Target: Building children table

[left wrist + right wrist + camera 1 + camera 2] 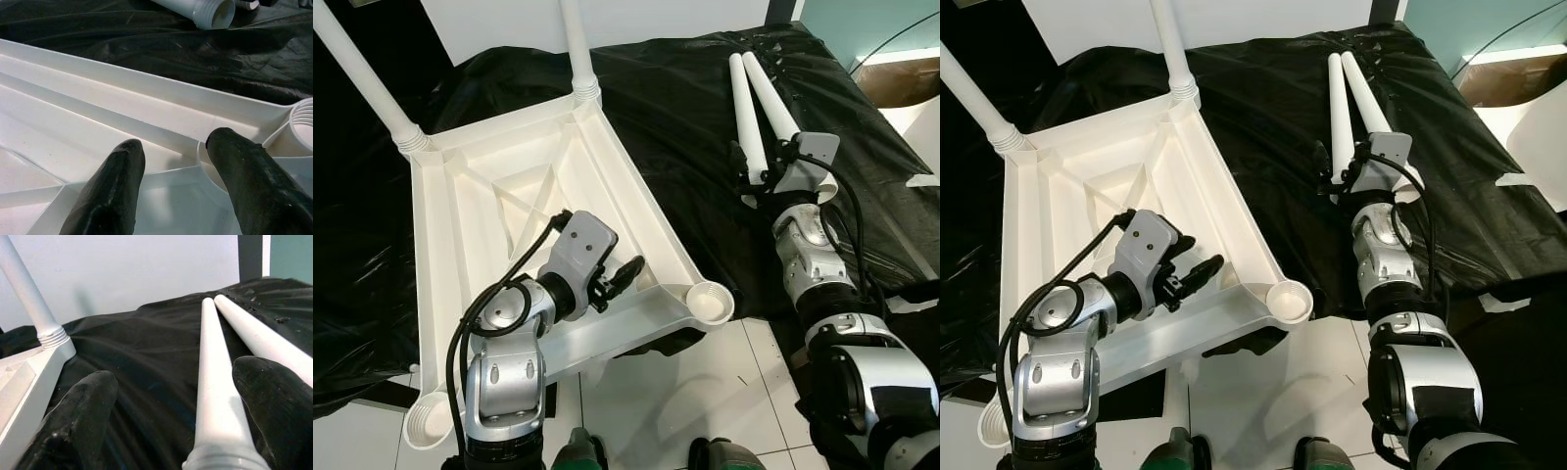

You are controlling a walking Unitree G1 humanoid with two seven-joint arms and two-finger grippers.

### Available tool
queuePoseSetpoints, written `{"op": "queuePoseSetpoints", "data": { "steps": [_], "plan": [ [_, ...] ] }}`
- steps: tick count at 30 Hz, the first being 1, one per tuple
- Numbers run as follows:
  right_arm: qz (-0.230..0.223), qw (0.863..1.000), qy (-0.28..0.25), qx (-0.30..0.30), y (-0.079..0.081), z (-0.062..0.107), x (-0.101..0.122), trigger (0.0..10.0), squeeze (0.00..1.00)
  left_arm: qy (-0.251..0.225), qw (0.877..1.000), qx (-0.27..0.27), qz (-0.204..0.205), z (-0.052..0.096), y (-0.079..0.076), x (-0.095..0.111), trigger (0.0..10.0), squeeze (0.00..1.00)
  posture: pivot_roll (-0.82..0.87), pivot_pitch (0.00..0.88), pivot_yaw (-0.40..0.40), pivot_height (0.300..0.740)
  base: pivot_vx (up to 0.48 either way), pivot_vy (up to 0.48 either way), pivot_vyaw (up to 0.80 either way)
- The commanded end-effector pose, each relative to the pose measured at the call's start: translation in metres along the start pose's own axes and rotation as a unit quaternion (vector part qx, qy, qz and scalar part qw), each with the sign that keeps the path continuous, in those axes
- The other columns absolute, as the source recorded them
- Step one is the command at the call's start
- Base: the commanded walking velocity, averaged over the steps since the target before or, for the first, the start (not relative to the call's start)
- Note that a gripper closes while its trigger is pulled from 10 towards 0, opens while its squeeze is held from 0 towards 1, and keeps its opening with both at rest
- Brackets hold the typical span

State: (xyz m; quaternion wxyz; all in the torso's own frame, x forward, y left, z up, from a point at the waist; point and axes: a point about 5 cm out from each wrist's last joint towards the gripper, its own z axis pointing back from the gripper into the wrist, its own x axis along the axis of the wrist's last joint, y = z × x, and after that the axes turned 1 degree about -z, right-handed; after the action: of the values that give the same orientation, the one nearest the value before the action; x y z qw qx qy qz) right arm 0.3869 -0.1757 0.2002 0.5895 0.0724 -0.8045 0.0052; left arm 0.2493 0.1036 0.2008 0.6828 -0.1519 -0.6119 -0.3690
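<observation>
Head views: the upturned white tabletop (509,225) lies on the black sheet (685,108); two legs (579,49) stand screwed into its far corners; the near socket (710,299) is bare; so roughly half done, two legs left.
Left wrist view: left gripper (173,161) hovers over the tabletop's ribs beside that socket, fingers wide, holding nothing.
Right wrist view: right gripper (171,396) straddles one of two loose legs (212,382) well apart from the tabletop; fingers spread, probably not yet touching it.
</observation>
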Motion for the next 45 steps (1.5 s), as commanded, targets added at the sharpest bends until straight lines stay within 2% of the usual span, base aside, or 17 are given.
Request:
{"op": "queuePoseSetpoints", "data": {
  "steps": [1,2,10,23,45],
  "plan": [
    [0.0,1.0,0.021,0.012,0.007,0.001,-0.008,10.0,0.0,-0.005,0.99,0.134,0.031,0.001,0.004,-0.002,10.0,0.0,0.15,0.163,0.053,0.74,0.0,0.0,0.0],
    [-0.001,0.998,0.052,0.033,0.012,0.002,-0.017,10.0,0.0,-0.005,0.991,0.133,0.031,0.001,0.004,-0.002,10.0,0.0,0.15,0.162,0.053,0.74,0.0,0.0,0.0],
    [0.005,0.995,0.098,0.026,0.01,0.008,-0.032,10.0,0.0,-0.002,0.991,0.133,0.033,0.001,0.003,-0.002,10.0,0.0,0.16,0.161,0.053,0.74,0.0,0.0,0.0],
    [0.024,0.992,0.121,-0.021,-0.002,0.014,-0.04,10.0,0.0,-0.003,0.991,0.128,0.033,0.001,0.001,-0.002,10.0,0.0,0.15,0.158,0.054,0.74,0.0,0.0,0.0],
    [0.018,0.99,0.137,-0.041,-0.003,0.019,-0.047,10.0,0.0,-0.001,0.993,0.117,0.031,0.001,-0.002,-0.002,10.0,0.0,0.15,0.166,0.058,0.74,0.0,0.0,0.0]
  ]
}}
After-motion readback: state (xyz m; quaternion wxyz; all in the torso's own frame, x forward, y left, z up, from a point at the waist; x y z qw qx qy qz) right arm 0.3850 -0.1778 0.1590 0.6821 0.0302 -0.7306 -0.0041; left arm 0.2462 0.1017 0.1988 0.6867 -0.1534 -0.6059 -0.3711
